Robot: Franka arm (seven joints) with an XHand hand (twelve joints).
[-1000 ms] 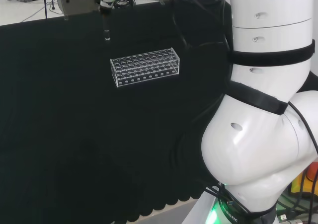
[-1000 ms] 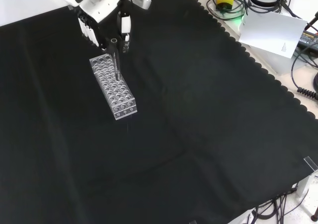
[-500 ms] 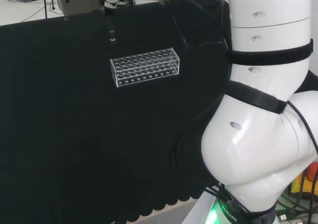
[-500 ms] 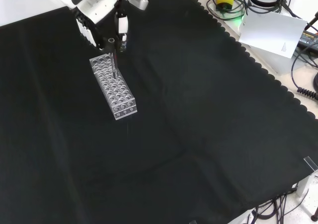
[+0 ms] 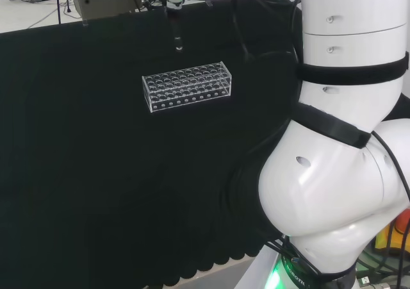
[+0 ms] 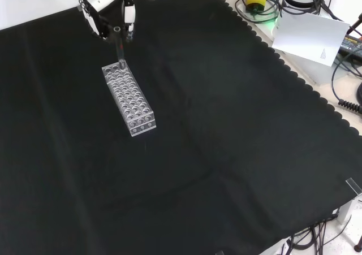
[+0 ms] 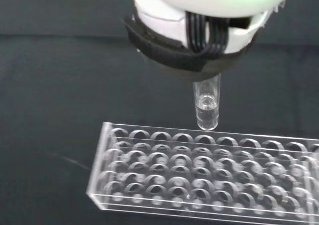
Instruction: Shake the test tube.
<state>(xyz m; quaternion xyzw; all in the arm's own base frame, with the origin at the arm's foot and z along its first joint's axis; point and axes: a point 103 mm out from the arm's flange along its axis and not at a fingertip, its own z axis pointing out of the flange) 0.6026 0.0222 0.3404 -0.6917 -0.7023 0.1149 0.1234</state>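
The black and white hand [image 6: 107,6] holds the clear glass test tube [image 7: 207,104] upright, its fingers curled round the tube's upper part. The tube hangs in the air, clear of the clear plastic tube rack [image 6: 129,98] that stands on the black-clothed bench [image 6: 226,142]. The shaking step looks to be in hand. The next move calls for a short swing that keeps the tube above the rack and gripped.

Legible text "ROBOTIC" on the robot arm's base, and a white label on the grey box
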